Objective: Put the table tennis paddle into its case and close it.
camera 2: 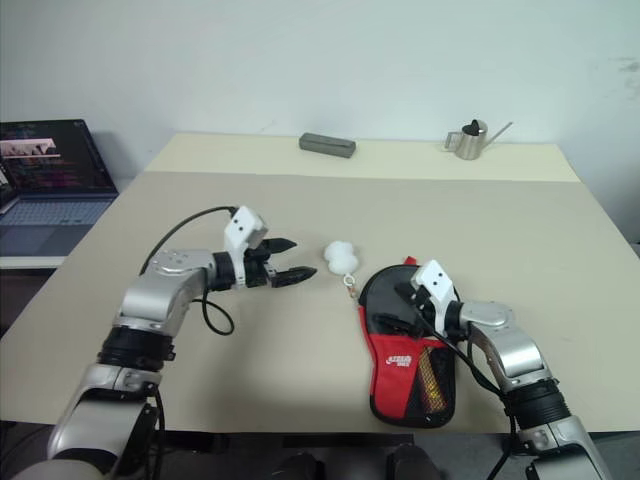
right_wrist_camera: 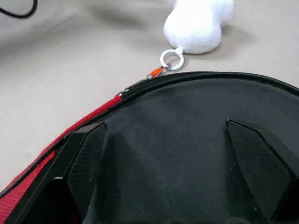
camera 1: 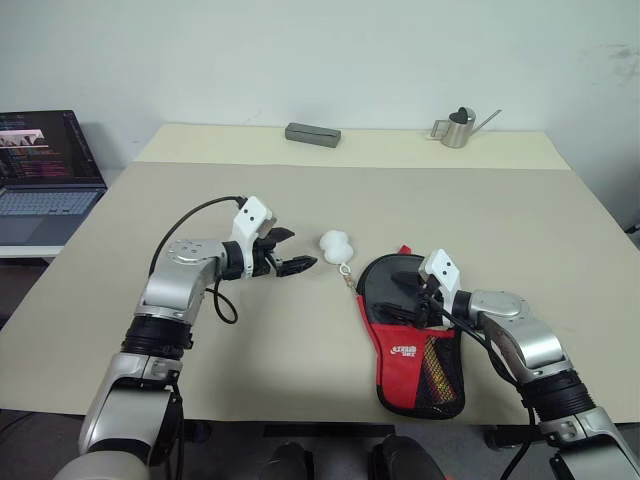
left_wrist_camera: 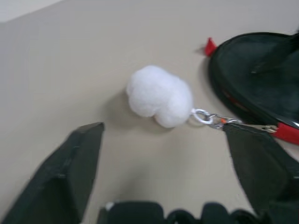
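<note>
The soft paddle-shaped black-and-red fabric case [camera 1: 410, 335] is laid near the beige table's [camera 1: 300, 200] front edge, towards its right corner. Its round black part is pressed by the spread, empty right gripper [camera 1: 418, 290]. The left gripper [camera 1: 292, 250], wide apart, is held empty beside the white pom-pom pull [camera 1: 336, 245].

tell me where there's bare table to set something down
Bare table runs from the case back to the grey block and watering can; also the near-left corner. Crowded: left claw, pom-pom, case and right claw sit close.
</note>
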Robot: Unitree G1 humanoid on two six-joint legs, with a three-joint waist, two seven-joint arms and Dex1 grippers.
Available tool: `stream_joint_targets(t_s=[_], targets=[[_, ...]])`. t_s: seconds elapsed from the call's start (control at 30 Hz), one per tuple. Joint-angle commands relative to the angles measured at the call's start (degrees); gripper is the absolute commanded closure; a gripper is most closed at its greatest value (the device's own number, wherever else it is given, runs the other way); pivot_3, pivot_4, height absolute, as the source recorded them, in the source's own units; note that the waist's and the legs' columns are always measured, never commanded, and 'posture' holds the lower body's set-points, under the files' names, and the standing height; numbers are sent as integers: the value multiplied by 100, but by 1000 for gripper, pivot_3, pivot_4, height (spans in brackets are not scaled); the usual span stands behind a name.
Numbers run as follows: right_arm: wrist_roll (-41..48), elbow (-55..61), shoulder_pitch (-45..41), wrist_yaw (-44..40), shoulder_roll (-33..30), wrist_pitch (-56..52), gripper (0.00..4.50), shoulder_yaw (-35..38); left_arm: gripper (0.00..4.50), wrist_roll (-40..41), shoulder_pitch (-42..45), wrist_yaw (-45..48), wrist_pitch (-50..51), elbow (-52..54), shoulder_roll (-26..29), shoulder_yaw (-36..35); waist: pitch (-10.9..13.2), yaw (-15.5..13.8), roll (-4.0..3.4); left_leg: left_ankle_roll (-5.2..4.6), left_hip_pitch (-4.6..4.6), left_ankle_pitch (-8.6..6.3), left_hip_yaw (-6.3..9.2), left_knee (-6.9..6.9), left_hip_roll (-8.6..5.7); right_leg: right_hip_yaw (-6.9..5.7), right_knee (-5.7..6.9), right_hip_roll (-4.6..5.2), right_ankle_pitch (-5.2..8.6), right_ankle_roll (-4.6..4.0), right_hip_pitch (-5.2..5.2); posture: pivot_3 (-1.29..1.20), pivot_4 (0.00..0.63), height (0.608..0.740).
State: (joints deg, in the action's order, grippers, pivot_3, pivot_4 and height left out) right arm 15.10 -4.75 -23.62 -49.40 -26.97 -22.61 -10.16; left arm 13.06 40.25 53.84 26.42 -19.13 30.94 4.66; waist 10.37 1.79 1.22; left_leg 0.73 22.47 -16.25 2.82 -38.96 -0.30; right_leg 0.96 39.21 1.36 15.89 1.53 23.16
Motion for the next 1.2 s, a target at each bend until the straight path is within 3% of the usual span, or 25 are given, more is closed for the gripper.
stream_joint_targets(t_s=[0.03,0.2,0.6,1.2], targets=[[-87,-41,148,-51,75,-252,0,-215,54,-136,201,-307,15,-161,-168,-10,-3,1,3,0,-1,0,0,0,0,0,0,0,0,0,0,0,150,740],[-126,-4,189,-72,123,-292,0,-243,54,-321,518,-943,-46,-809,-567,-101,-8,-7,12,0,0,0,1,0,-1,-1,0,1,0,0,0,0,150,740],[-164,31,187,-107,186,-321,0,-329,54,-323,1509,-865,-437,-2444,-1329,-142,-15,1,20,1,1,1,0,0,-3,-4,-2,0,0,0,0,0,150,740],[-193,36,321,-9,52,-222,0,-41,54,-817,2040,-444,-765,-3679,-1661,99,-17,-8,21,2,0,1,-1,1,-5,-3,-2,-2,0,1,0,0,150,740]])
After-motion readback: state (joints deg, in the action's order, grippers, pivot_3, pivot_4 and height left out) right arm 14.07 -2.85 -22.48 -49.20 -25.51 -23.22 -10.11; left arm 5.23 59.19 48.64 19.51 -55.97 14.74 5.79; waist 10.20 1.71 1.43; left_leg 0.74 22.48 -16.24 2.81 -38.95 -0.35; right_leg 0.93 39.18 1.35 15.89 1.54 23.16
